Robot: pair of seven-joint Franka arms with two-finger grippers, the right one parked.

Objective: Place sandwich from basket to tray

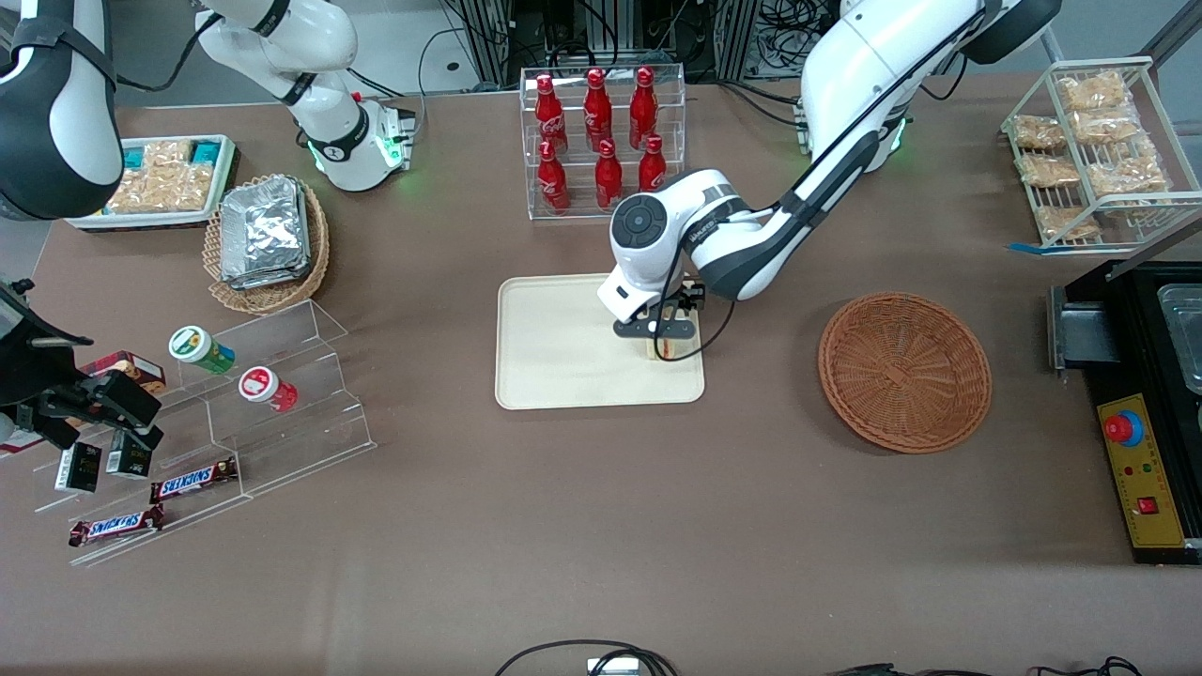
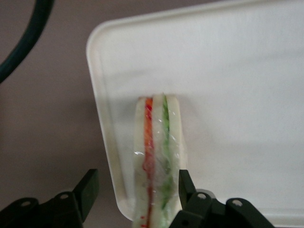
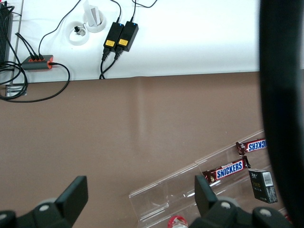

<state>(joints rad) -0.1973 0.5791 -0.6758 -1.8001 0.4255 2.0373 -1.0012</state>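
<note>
Open jaws of the gripper (image 2: 135, 190) flank the wrapped sandwich (image 2: 158, 156) on the smooth tray (image 2: 237, 71).

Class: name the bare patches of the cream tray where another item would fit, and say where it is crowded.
The tray is bare from its middle to its parked-arm end. It is crowded at the end nearest the basket: the sandwich stands there on edge, with the gripper open around it.

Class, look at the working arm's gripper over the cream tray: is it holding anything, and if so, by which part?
Nothing is held. The gripper is open over the tray; the sandwich stands on edge on the tray, one finger close beside it and the other clearly apart.
</note>
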